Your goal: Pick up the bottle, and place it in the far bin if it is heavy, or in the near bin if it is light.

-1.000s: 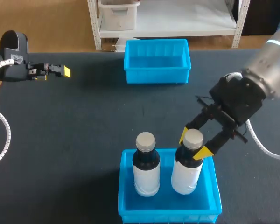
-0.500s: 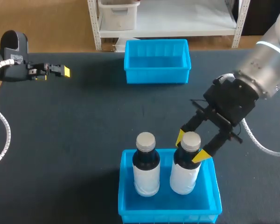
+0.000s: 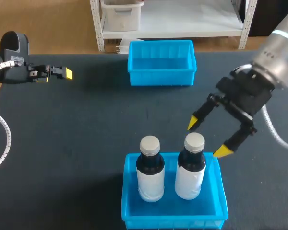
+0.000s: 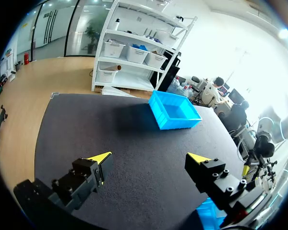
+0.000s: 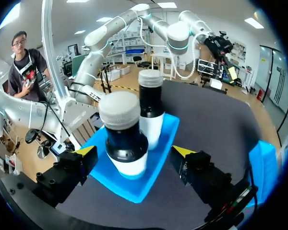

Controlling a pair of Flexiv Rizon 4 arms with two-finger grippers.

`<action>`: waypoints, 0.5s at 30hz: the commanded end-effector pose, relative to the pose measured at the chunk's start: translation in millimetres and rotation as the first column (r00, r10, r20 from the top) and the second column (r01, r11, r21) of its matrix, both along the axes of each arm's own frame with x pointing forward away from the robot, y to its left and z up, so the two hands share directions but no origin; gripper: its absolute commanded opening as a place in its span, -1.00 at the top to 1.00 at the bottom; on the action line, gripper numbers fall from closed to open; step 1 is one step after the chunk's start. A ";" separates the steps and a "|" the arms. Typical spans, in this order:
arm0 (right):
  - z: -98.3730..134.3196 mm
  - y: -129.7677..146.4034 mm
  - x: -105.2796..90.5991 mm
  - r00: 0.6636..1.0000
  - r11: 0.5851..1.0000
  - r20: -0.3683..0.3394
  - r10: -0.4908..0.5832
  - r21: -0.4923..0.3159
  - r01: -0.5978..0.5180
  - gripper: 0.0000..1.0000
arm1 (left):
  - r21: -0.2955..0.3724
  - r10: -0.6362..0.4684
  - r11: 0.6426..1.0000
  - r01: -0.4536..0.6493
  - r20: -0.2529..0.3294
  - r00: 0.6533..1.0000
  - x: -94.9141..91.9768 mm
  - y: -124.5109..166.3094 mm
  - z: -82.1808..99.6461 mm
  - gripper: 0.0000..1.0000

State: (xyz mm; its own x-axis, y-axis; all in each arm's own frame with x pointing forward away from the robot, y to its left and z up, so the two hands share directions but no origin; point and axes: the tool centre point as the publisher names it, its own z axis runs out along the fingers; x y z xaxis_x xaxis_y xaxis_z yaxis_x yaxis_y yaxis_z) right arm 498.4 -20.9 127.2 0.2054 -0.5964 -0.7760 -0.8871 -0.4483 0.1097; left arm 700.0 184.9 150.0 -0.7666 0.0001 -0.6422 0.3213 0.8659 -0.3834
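Note:
Two dark bottles with white labels and pale caps stand upright in the near blue bin (image 3: 173, 221): the left bottle (image 3: 150, 167) and the right bottle (image 3: 192, 167). My right gripper (image 3: 207, 139) is open just behind the right bottle, lower than its cap, its yellow tips apart from it. In the right wrist view the right gripper (image 5: 134, 151) has its fingers spread to either side of the nearer bottle (image 5: 122, 134), with the other bottle (image 5: 151, 110) behind it. The far blue bin (image 3: 162, 76) holds nothing. My left gripper (image 3: 65, 73) is open at the table's far left.
Dark table surface lies between the two bins. In the left wrist view, the left gripper (image 4: 150, 157) hovers over bare tabletop with the far bin (image 4: 175, 111) ahead of it.
My right gripper has opened and let go of the right bottle, then drawn back to the right. The bottle now stands free in the near bin. The left arm has not moved.

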 end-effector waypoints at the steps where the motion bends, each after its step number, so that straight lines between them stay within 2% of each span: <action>1: 14.2 -32.0 17.1 0.993 0.992 -0.009 -0.121 -0.021 0.121 -1.00 | 0.000 0.000 1.000 0.000 0.000 1.000 0.0 0.0 0.0 -1.00; 3: 17.6 -41.4 33.3 0.976 0.976 -0.027 -0.216 -0.040 0.215 -1.00 | 0.000 0.000 1.000 0.000 0.000 1.000 0.0 0.0 0.0 -1.00; 4: 20.0 -44.7 39.7 0.974 0.974 -0.027 -0.224 -0.038 0.223 -1.00 | 0.000 0.000 1.000 0.000 0.000 1.000 0.0 0.0 0.0 -1.00; 7: 25.5 -51.7 62.2 0.932 0.932 -0.036 -0.360 -0.058 0.358 -1.00 | 0.000 0.000 1.000 0.000 0.000 1.000 0.0 0.0 0.0 -1.00; 10: 27.6 -55.1 84.9 0.862 0.865 -0.074 -0.501 -0.076 0.496 -1.00 | 0.000 0.000 1.000 0.000 0.000 1.000 0.0 0.0 0.0 -1.00; 12: 27.3 -56.8 99.1 0.793 0.799 -0.101 -0.600 -0.110 0.591 -1.00 | 0.000 0.000 1.000 0.000 0.000 1.000 0.0 0.0 0.0 -1.00; 13: 28.0 -57.6 104.5 0.781 0.791 -0.124 -0.612 -0.107 0.603 -1.00 | 0.000 0.000 1.000 0.000 0.000 1.000 0.0 0.0 0.0 -1.00; 14: 29.3 -58.5 109.1 0.753 0.764 -0.130 -0.645 -0.118 0.634 -1.00 | 0.000 0.000 1.000 0.000 0.000 1.000 0.0 0.0 0.0 -1.00; 15: 30.5 -59.0 112.9 0.744 0.756 -0.132 -0.655 -0.125 0.643 -1.00 | 0.000 0.000 1.000 0.000 0.000 1.000 0.0 0.0 0.0 -1.00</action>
State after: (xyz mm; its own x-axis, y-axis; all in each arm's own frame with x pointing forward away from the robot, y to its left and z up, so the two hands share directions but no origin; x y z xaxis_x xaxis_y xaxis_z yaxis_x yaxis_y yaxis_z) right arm 608.0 -78.9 157.6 -0.1983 -0.6423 -0.7404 -0.9758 0.0585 0.2106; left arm 700.0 184.9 150.0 -0.7666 0.0001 -0.6422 0.3213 0.8659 -0.3834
